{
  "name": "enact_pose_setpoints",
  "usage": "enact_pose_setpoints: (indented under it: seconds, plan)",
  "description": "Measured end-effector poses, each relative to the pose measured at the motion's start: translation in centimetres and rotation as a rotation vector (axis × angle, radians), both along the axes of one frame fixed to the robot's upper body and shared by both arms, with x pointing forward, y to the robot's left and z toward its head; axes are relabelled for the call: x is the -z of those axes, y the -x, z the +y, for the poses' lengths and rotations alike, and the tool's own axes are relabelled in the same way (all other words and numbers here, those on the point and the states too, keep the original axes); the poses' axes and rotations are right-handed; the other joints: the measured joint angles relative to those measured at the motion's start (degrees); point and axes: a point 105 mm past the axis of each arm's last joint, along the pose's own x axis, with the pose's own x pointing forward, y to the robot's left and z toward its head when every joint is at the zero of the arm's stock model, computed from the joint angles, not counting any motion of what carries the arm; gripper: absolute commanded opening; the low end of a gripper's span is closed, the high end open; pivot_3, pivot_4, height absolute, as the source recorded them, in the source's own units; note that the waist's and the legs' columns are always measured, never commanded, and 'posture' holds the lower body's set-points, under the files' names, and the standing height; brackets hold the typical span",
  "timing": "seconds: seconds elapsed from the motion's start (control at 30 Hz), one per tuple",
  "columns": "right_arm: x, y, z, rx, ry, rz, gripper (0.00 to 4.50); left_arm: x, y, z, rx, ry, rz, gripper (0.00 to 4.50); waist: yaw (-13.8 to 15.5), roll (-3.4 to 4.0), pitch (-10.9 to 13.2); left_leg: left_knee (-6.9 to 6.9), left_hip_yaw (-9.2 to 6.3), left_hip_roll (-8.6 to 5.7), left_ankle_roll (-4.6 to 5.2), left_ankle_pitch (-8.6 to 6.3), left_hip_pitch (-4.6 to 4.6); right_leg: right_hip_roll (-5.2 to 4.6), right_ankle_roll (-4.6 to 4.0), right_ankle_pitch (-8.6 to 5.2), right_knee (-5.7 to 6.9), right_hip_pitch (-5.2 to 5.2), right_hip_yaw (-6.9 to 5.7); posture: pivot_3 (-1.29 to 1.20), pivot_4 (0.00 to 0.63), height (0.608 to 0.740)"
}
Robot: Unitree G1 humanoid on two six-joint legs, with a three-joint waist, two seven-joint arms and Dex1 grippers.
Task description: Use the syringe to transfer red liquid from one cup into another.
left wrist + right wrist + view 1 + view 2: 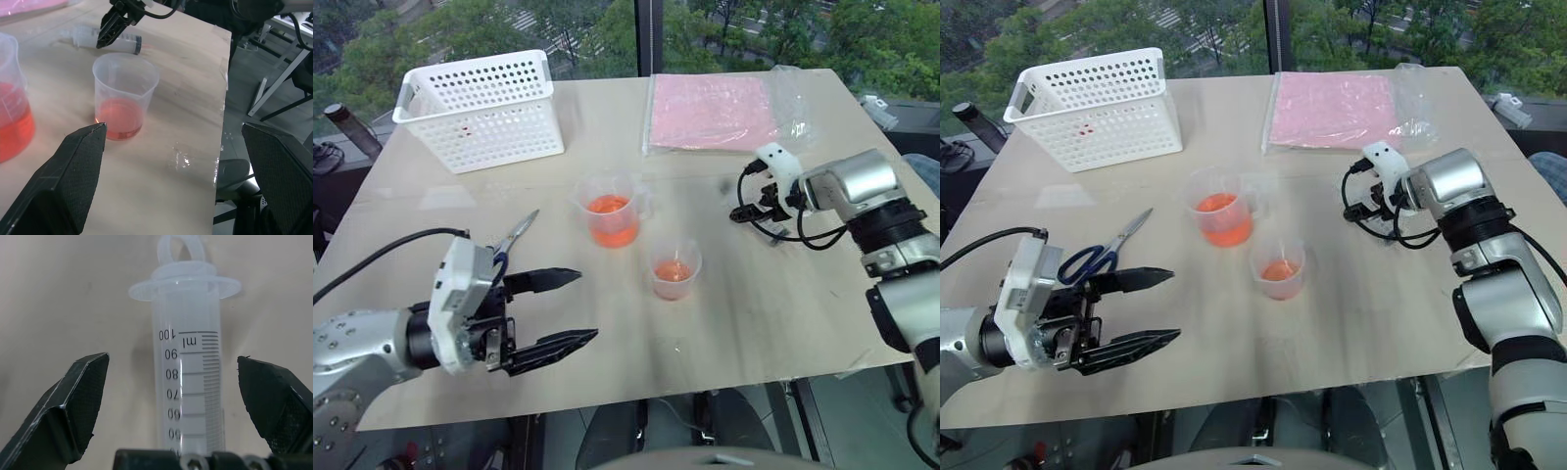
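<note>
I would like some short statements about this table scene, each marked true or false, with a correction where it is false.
1. The syringe lies on the table between the open fingers of the right hand. True.
2. The small cup is empty. False: it holds a little red liquid at the bottom.
3. The scissors lie on the table near the left hand. True.
4. The left hand is shut on the small cup. False: it is open and holds nothing; the cup stands apart from it.
5. The white basket stands between the two cups. False: it stands at the far left of the table, behind the measuring cup.
</note>
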Motion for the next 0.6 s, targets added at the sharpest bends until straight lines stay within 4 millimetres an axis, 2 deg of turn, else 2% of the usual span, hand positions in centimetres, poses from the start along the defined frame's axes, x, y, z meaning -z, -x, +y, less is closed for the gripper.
enact_pose_setpoints:
  seconds: [0.1,0.13,0.2,0.27,0.3,0.37,0.53,0.6]
  plan:
    - [0.5,-0.6,-0.1,-0.020,0.035,0.001,4.50,0.3,0.3,0.0,-0.012,0.004,0.017,4.46,-0.04,0.02,0.01,-0.02,-0.01,0.00,-0.01,0.00,0.00,0.00,0.00,0.00,0.00,-0.01,0.00,0.00,0.150,0.740]
    - [0.4,-0.9,-0.1,-0.030,0.044,-0.004,4.25,0.2,0.5,-0.1,-0.018,0.006,0.015,4.49,-0.04,0.02,0.01,-0.02,-0.01,0.00,-0.01,0.00,0.00,0.00,-0.01,0.00,0.00,-0.01,0.00,0.00,0.150,0.740]
    - [0.3,-1.3,-0.3,-0.036,0.052,-0.006,3.73,0.0,0.6,-0.1,-0.025,0.006,0.006,4.50,-0.09,0.03,0.02,0.00,0.00,0.00,-0.01,0.00,0.00,-0.01,-0.01,0.00,0.00,-0.01,0.00,0.00,0.150,0.740]
    - [0.2,-1.4,-0.6,-0.062,0.073,-0.004,2.90,0.2,0.8,-0.1,-0.034,0.005,0.015,4.50,-0.06,0.05,0.03,-0.01,-0.01,0.00,-0.01,0.00,0.00,-0.02,-0.01,0.00,0.00,-0.01,0.00,0.00,0.150,0.740]
    - [0.4,-1.4,-0.9,-0.080,0.086,0.002,2.29,0.3,0.9,-0.1,-0.043,0.008,0.025,4.50,0.00,0.06,0.03,-0.03,-0.02,0.00,-0.02,0.00,0.00,-0.02,-0.02,0.00,-0.02,-0.01,0.00,0.00,0.150,0.740]
    - [0.4,-1.4,-1.1,-0.095,0.096,0.002,1.66,0.4,0.9,-0.1,-0.050,0.013,0.028,4.50,-0.02,0.07,0.04,-0.03,-0.02,0.00,-0.02,0.00,0.00,-0.02,-0.02,0.00,-0.02,-0.01,0.00,0.00,0.150,0.740]
    - [0.0,-1.3,-1.5,-0.160,0.120,-0.005,1.55,0.4,0.8,-0.2,-0.073,0.022,0.030,4.50,-0.05,0.20,0.12,-0.03,-0.02,0.00,-0.02,0.00,0.00,-0.03,-0.02,0.00,-0.02,-0.02,0.00,0.00,0.150,0.740]
    - [-1.2,-1.3,-1.4,-0.200,0.082,-0.068,1.55,0.3,0.4,0.0,-0.101,0.025,0.022,4.50,0.11,0.30,0.18,-0.05,-0.02,0.00,-0.02,-0.01,-0.01,-0.04,-0.01,0.00,-0.03,-0.03,0.00,0.00,0.150,0.740]
